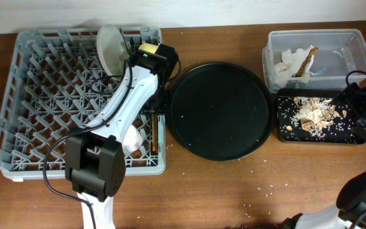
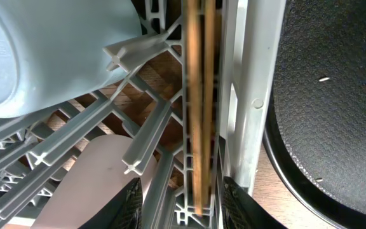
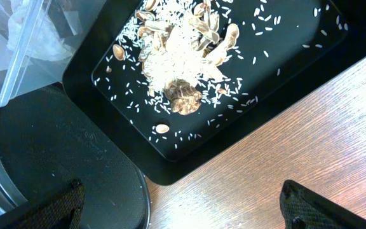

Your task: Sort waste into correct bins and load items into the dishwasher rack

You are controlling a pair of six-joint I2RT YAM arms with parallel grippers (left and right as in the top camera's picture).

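Dish rack [image 1: 43,95]: grey, left side of table [image 1: 234,191]. Round black tray [image 1: 221,109] just beside its right wall, only a few pale specks on it.

Clear tub [image 1: 316,57]: far right, at the back. Holds white napkins [image 1: 290,63] and a brown wrapper [image 1: 307,60] leaning across them.

Shallow black tray [image 1: 354,137]: directly in front of the tub. Food scraps [image 3: 183,57] heaped in its middle, rice grains scattered around the heap.

White plate [image 1: 110,48]: on edge among the pegs in the rack's back row. Yellow bowl [image 1: 148,48] next to it at the back right corner, mostly hidden by the left arm's wrist.

Blue cup [image 2: 43,51] and pink cup [image 2: 94,178]: both in the rack, near its right wall, pink one closer to the front.

Chopsticks [image 2: 199,114]: lying together lengthwise inside the rack, tight along its right wall.

Left gripper [image 2: 183,207]: low over the rack's right edge, fingers spread, one either side of the chopsticks, touching neither.

Right gripper [image 3: 183,210]: above the near rim of the shallow black tray, fingers wide apart, nothing between them.
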